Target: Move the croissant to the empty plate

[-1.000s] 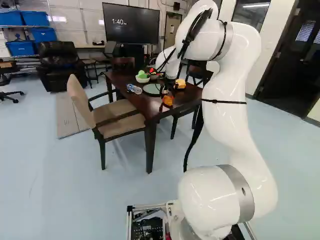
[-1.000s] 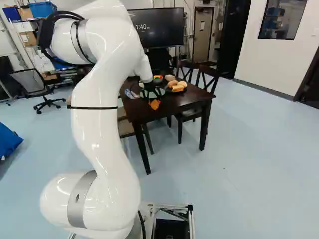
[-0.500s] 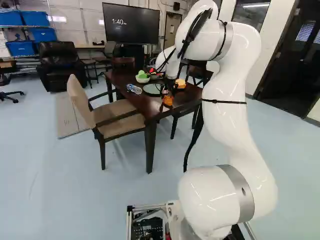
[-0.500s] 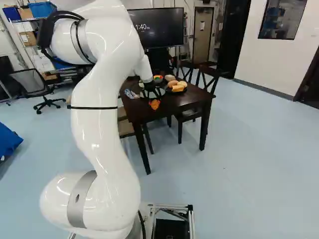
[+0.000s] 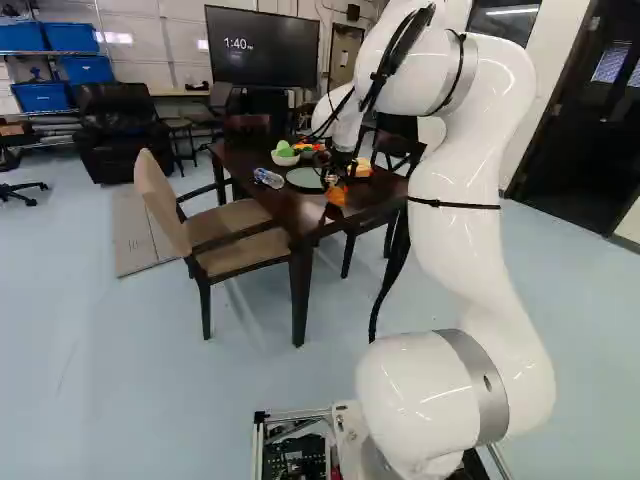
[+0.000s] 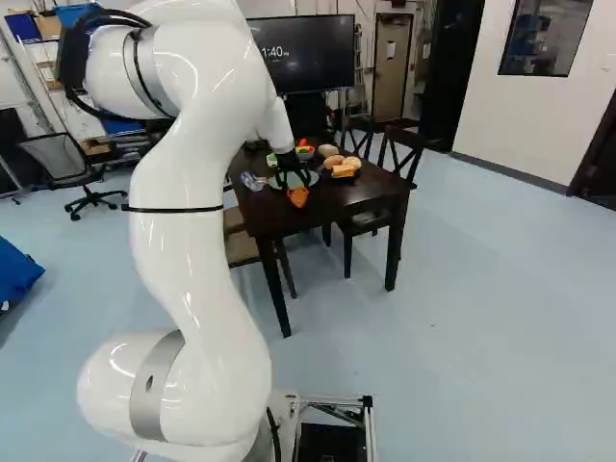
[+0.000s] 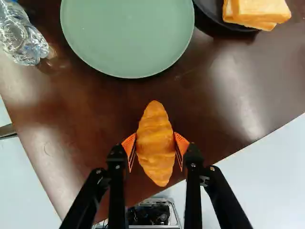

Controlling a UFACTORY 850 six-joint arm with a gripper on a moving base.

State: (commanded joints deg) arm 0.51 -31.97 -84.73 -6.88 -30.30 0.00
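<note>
Pincer (image 7: 155, 145) pinches croissant (image 7: 156, 121) mid-body from both sides, over the tabletop (image 7: 81, 105), base side of the empty green plate (image 7: 127, 38). Lift unclear. Probably light, slightly squashy; fat middle's the right hold, tapered ends likely slip. Modest squeeze.

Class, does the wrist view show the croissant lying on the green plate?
No, the gripper has the croissant between its orange pads, apart from the green plate.
</note>
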